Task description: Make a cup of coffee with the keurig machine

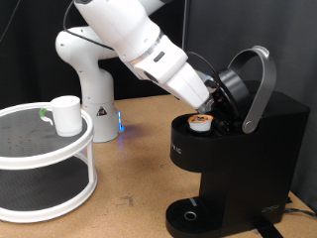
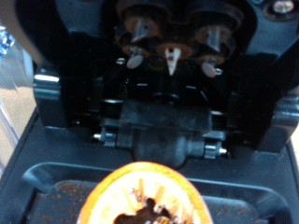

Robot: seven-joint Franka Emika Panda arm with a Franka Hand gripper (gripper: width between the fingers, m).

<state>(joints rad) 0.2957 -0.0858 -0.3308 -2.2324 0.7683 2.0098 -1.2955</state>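
The white robot arm (image 1: 129,40), smooth and rounded, is seen reaching down from the exterior view's top toward the keurig machine (image 1: 233,164), a black boxy body of matte plastic standing at the exterior view's right on a brown wooden table (image 1: 139,169). Its silver-grey curved lid handle (image 1: 260,84) is raised, so the brew chamber is exposed. The gripper (image 1: 210,97) is placed at that open chamber, just above a small pod (image 1: 201,122) seated in the holder; whether its fingers are open or closed cannot be told, as they are hidden against the dark lid. At the exterior view's left a round white two-tier stand (image 1: 45,154) with speckled dark shelves is found, and the white mug (image 1: 65,114) with a green patch on its handle is set on its upper shelf, well apart from the machine. In the wrist view the pod's tan top (image 2: 145,196) is shown close, blurred, below the black lid interior (image 2: 168,56).
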